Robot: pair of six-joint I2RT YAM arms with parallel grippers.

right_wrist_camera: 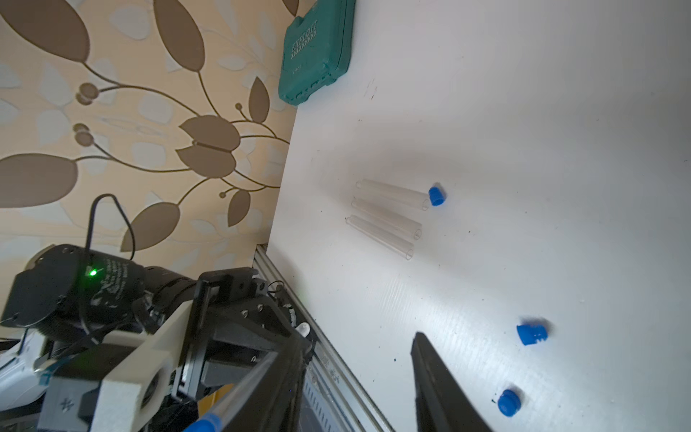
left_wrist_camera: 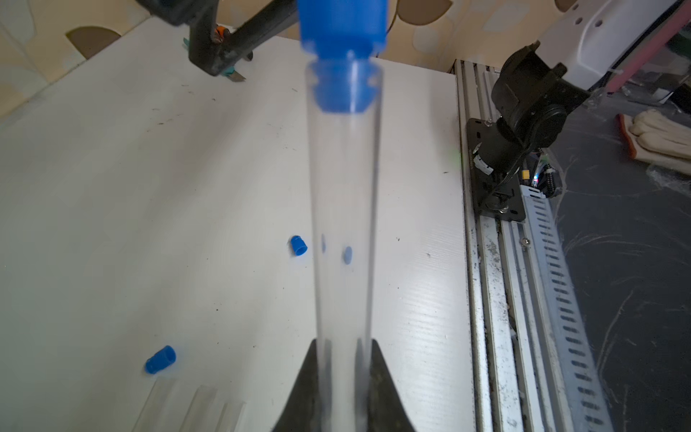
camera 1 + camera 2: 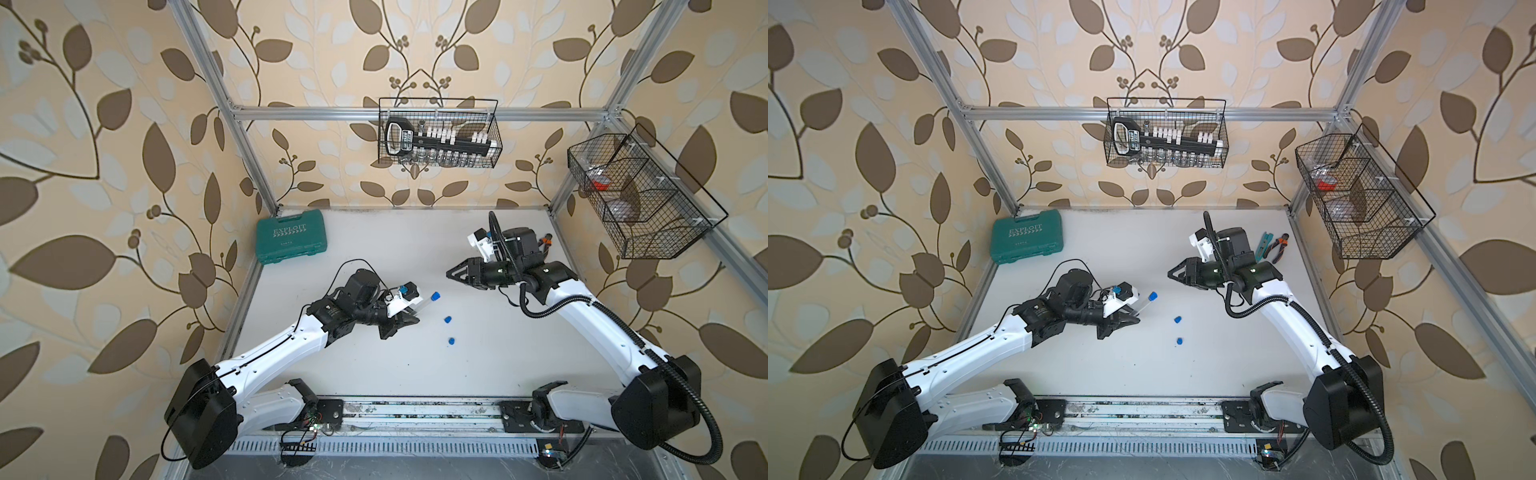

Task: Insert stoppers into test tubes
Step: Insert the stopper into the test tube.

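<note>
My left gripper [image 3: 405, 322] [image 2: 344, 355] is shut on the lower part of a clear test tube [image 2: 344, 224] [image 3: 424, 305]. A blue stopper [image 2: 342, 56] [image 3: 435, 296] [image 3: 1153, 296] sits in the tube's mouth. My right gripper [image 3: 451, 274] [image 1: 359, 359] hangs open and holds nothing, a short way to the right of that stopper. Two loose stoppers [image 3: 447, 319] [image 3: 451, 340] [image 1: 531, 332] [image 1: 508, 402] lie on the white table. Three more test tubes [image 1: 385, 218] lie side by side under the left arm, with another stopper [image 1: 436, 195] [image 2: 160, 360] at the mouth of one.
A green tool case [image 3: 291, 237] lies at the table's back left. Pliers [image 3: 1277, 245] lie at the back right behind the right arm. Wire baskets [image 3: 440, 133] [image 3: 640, 195] hang on the back and right walls. A metal rail [image 3: 415, 409] runs along the front edge.
</note>
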